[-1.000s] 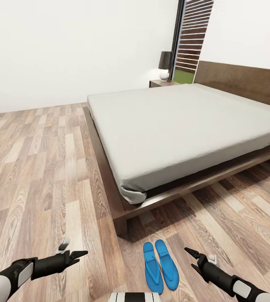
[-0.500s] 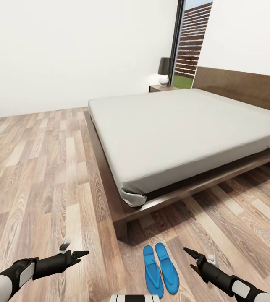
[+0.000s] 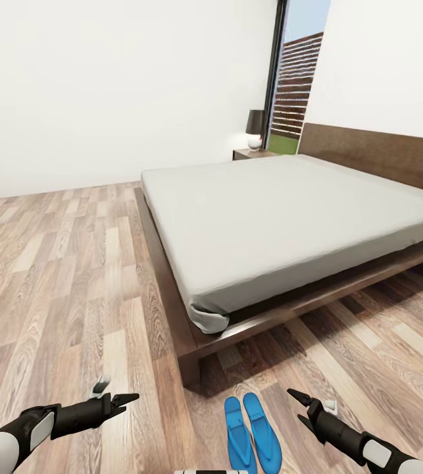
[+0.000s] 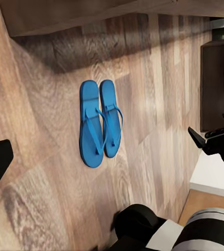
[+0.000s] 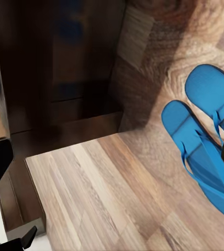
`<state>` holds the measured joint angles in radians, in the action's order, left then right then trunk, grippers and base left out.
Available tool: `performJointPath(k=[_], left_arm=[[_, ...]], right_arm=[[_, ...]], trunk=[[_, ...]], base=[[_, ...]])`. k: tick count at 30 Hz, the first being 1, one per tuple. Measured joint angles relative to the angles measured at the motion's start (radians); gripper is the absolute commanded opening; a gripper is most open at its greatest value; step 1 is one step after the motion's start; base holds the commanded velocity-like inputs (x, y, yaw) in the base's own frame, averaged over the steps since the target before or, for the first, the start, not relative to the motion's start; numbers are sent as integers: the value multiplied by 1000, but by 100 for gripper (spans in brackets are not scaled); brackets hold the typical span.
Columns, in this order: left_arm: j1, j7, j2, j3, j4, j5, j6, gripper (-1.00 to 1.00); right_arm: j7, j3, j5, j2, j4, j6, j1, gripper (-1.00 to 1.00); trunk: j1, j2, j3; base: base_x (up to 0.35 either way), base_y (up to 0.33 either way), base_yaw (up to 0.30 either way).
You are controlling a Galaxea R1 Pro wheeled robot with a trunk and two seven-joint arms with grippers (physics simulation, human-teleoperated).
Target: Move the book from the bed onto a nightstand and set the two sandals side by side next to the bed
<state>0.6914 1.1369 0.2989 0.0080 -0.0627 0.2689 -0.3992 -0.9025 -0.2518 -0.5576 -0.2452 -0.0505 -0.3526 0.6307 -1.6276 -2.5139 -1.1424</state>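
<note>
Bed (image 3: 283, 217) sits in the bedroom, grey mattress bare, dark frame and headboard against the white wall. Two sandals (image 3: 252, 434) lie flat on the plank floor (image 3: 60, 276) just off the bed's foot corner, side by side, edges touching or nearly so, soles down, straps up. Same pair shows in the left wrist view (image 4: 99, 122) near the bed frame's shadow, and in the right wrist view (image 5: 209, 146) partly cut off by the frame edge.

Nightstand (image 3: 252, 154) stands at the far side of the bed by the headboard, with a lamp (image 3: 256, 130) on top. Window (image 3: 295, 85) behind it shows a slatted fence and some grass.

At the bed's far right edge near the headboard a small flat thing shows, too small and cropped to tell if it is the book.

Left gripper (image 3: 120, 399) hovers low over the floor, well left of the sandals, fingers spread open, holding nothing. Right gripper (image 3: 300, 403) hovers just right of the sandals, fingers slightly apart, empty. Both arms are extended forward, neither touching the sandals or the bed.
</note>
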Motion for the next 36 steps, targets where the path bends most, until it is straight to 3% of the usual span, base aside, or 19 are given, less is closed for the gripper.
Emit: performJointPath(k=[20, 36], left_arm=[[0, 1, 0, 0, 0, 0, 0, 100], [0, 1, 0, -1, 0, 1, -1, 100]], right_arm=[[0, 0, 0, 0, 0, 0, 0, 100], [2, 0, 0, 0, 0, 1, 0, 100]], trunk=[[9, 5, 77], [9, 5, 78]], base=[[0, 0, 0], [0, 0, 0]])
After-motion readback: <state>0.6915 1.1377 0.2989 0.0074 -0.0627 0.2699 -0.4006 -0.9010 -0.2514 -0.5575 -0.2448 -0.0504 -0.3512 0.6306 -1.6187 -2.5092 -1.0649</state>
